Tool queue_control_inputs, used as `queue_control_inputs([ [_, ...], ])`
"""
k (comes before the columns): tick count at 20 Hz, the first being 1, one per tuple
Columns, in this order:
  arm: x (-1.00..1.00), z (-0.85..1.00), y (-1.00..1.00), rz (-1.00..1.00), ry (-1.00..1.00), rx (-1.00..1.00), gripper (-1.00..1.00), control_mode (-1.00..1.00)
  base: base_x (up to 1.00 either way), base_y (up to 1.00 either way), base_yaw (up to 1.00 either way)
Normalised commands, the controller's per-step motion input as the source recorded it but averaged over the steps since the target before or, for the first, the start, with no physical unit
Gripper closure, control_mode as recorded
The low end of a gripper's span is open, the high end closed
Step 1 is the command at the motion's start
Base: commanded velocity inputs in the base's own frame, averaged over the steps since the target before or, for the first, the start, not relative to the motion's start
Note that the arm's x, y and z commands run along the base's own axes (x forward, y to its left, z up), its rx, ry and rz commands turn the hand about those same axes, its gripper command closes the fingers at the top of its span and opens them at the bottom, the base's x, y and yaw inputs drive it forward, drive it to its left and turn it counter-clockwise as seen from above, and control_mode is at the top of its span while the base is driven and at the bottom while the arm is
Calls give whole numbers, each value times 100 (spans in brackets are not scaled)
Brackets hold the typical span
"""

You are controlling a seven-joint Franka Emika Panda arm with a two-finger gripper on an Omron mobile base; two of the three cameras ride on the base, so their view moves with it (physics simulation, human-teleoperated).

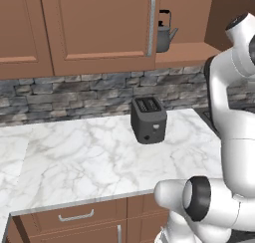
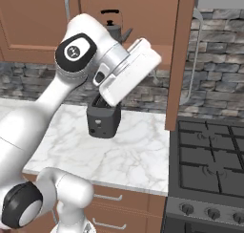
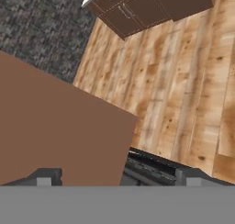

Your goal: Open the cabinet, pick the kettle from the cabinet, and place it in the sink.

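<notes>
The kettle [image 1: 166,32] stands upright on the bottom shelf of the cabinet [image 1: 99,28], in the right-hand compartment, whose door [image 2: 180,60] is swung out and shows edge-on in the right base view; in that view the kettle [image 2: 114,29] sits just behind and above the arm's wrist, its spout pointing to the right and its arched black handle over the lid. The left door is shut, its long silver bar handle [image 1: 151,25] just beside the kettle in the left base view. The gripper [image 3: 117,175] has its two fingertips [image 3: 43,177] spread wide with nothing between them, and the hand camera looks down past the brown edge of the open door to the wooden floor, so the hand seems turned away from the shelf. By my judgement the kettle lies up and back toward the wall from the hand, so the coming move calls for turning the wrist to face the opening and reaching in at handle height; the handle's arch appears to run in line with the spout, along the shelf. Below, a black toaster [image 1: 148,120] stands on the marble counter [image 1: 74,162], and a stove [image 2: 209,165] sits to the right. No brand, label or writing can be read anywhere
</notes>
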Motion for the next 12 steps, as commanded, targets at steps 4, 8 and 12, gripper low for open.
queue_control_inputs([
  [4, -16, 0, 75, 8, 0, -11, -100, -100, 0, 0, 0],
  [8, -23, 2, 71, 20, 1, -11, -100, -100, 0, 0, 0],
  [12, -24, 11, 60, 37, 22, -16, -100, -100, 0, 0, 0],
])
